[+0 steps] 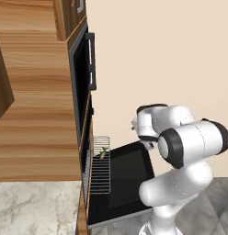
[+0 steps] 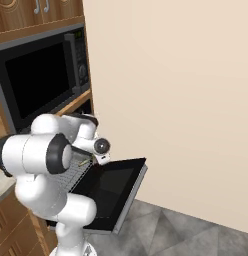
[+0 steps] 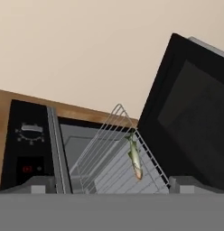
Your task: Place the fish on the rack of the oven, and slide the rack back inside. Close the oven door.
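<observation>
The fish [image 3: 135, 159] lies on the rack [image 3: 109, 167], slender and olive-green, near the rack's far corner. The rack [image 1: 101, 166] is pulled out of the oven [image 1: 84, 151] over the open oven door [image 1: 125, 183], which hangs flat. From the left base the fish [image 1: 103, 152] is at the rack's far end. The right base view also catches the fish [image 2: 85, 162] and the rack [image 2: 75, 174] beside the oven door [image 2: 116, 192]. My gripper [image 3: 111, 187] is open and holds nothing. It hovers back from the fish, above the door.
An upper black-glass appliance [image 2: 41, 75] with a black handle [image 1: 91, 59] sits above the oven in the wood cabinetry [image 1: 37, 119]. A plain beige wall [image 2: 171, 90] stands to the right. Grey tiled floor [image 2: 196, 230] lies beyond the door. The oven's control panel [image 3: 28, 144] shows beside the cavity.
</observation>
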